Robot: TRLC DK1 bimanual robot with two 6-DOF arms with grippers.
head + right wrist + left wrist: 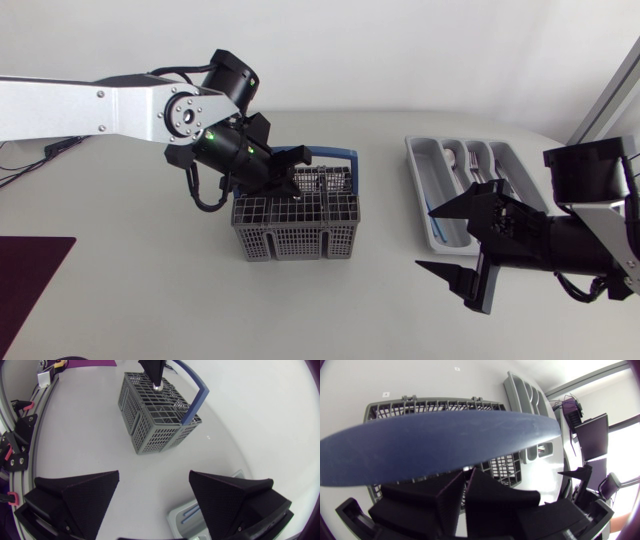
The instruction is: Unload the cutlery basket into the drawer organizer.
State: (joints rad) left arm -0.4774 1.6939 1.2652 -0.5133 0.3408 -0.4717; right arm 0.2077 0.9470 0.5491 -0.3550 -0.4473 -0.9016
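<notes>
Cutlery basket, blue handle hiding left claw tips, pinched on silvery utensil end, right claw wide open, empty.

Grey cutlery basket upright mid-table; grey drawer organizer well apart.

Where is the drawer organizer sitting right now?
Head view: the drawer organizer lies on the right side of the table, to the right of the cutlery basket, its near end partly under the open right gripper.

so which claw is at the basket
The left claw, its tips at the grey basket's top; the right claw hangs open beside the organizer.
</notes>
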